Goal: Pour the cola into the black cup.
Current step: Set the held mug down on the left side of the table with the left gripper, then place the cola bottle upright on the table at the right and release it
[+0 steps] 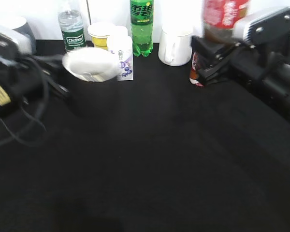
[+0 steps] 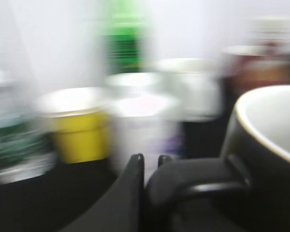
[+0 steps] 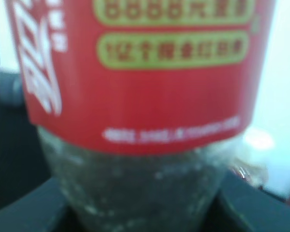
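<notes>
Filling almost the whole right wrist view, the cola bottle (image 3: 140, 121) shows its red label with white writing above and dark, bubbly liquid below, and the two grey fingers (image 3: 24, 210) of the right tool (image 3: 140, 217) press against its lower body from either side, so this tool is closed on the bottle. From the exterior view the same cola bottle (image 1: 222, 19) stands upright at the upper right, its top cut off by the frame, with the right tool (image 1: 205, 60) clamped around it and the black arm running off to the right. The bottle seems lifted clear of the black bench (image 1: 150, 159), though blur makes that hard to confirm.

On the left, the black cup (image 1: 89, 72) hangs above the bench with its white inside tipped slightly toward the camera, and the left tool (image 1: 58, 72) reaches it from the left. The left wrist view shows the black cup (image 2: 266, 159) close at the right, its loop handle (image 2: 193, 181) pointing left, with one dark finger (image 2: 130, 188) of the left tool (image 2: 150, 193) lying against that handle; the tool grips the cup by the handle. Cup and bottle are well apart.

Along the back edge stand a clear water bottle (image 1: 71, 29) with a green label, a yellow cup (image 1: 100, 35), a small white bottle (image 1: 122, 58) with purple print, a green soda bottle (image 1: 142, 26) and a white mug (image 1: 175, 46).
</notes>
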Tool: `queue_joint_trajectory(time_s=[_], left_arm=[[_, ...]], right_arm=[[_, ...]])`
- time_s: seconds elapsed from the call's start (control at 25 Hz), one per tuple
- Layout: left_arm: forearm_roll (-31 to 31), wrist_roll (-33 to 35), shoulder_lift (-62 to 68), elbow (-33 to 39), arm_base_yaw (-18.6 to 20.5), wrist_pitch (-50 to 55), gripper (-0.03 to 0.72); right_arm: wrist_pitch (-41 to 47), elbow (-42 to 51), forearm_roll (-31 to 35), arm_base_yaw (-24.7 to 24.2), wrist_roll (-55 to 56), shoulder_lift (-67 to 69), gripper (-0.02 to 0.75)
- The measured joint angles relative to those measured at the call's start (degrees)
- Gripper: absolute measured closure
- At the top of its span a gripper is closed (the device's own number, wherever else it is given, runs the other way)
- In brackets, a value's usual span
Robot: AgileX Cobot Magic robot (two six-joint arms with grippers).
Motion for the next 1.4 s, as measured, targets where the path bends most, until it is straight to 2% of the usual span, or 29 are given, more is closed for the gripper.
queue_joint_trajectory(time_s=[0.08, 0.16, 0.24, 0.32, 0.48, 0.64, 0.72, 0.8, 0.88, 0.92, 1.12, 1.24, 1.32, 1.4], left_arm=[[-4.91, 1.95, 0.12, 0.05, 4.66, -0.07, 0.638], [-6.64, 2.17, 2.27, -0.44, 10.88, -1.61, 0.638], [-7.04, 2.28, 6.87, -3.03, 15.06, -4.07, 0.638], [-9.18, 2.28, 12.37, -7.6, 16.71, -4.81, 0.638], [-10.3, 2.94, 23.23, -18.12, 17.09, -4.65, 0.638], [-13.52, 2.88, 26.39, -21.7, 17.09, -4.01, 0.634], [-13.65, 2.44, 26.39, -21.81, 17.09, -3.95, 0.606], [-13.95, 2.04, 26.39, -21.82, 17.09, -3.05, 0.53], [-14.18, 1.91, 25.55, -19.64, 17.09, -3.89, 0.433], [-14.18, 1.89, 24.66, -17.6, 17.09, -4.8, 0.41], [-14.23, 1.84, 16.87, -5.61, 17.09, -6.45, 0.395], [-14.23, 1.84, 7.02, 2.15, 17.09, -5.4, 0.395], [-14.25, 1.63, -1.58, 3.46, 16.94, 3.61, 0.395], [-14.36, 1.58, -9.21, 3.46, 14.97, 11.63, 0.395]], right_arm=[[-0.25, 2.93, 7.64, 0.0, 0.95, -1.33, 0.352], [-1.18, 6.0, 14.79, -0.94, 0.95, -3.11, 0.352], [-1.24, 6.79, 17.4, -2.95, 0.95, -3.52, 0.352], [-1.24, 6.79, 17.8, -5.82, 0.95, -3.56, 0.352], [-1.24, 6.79, 18.39, -7.82, 0.95, -3.56, 0.352], [-1.24, 6.73, 18.39, -7.82, 0.95, -3.56, 0.353], [-1.24, 6.72, 18.39, -7.82, 0.95, -3.56, 0.353], [-1.24, 6.72, 18.39, -7.82, 0.95, -3.56, 0.353], [-1.24, 6.68, 18.39, -7.82, 0.95, -3.56, 0.353], [-1.19, 6.41, 18.39, -7.82, 0.95, -3.56, 0.353], [-0.39, 2.02, 19.92, -8.68, -4.4, -2.93, 0.353], [2.14, -2.25, 17.87, -15.35, -4.27, -0.54, 0.353], [3.48, -6.12, 11.42, -20.99, -1.12, 2.58, 0.353], [2.17, -9.15, 7.82, -24.78, 0.95, 8.25, 0.353]])
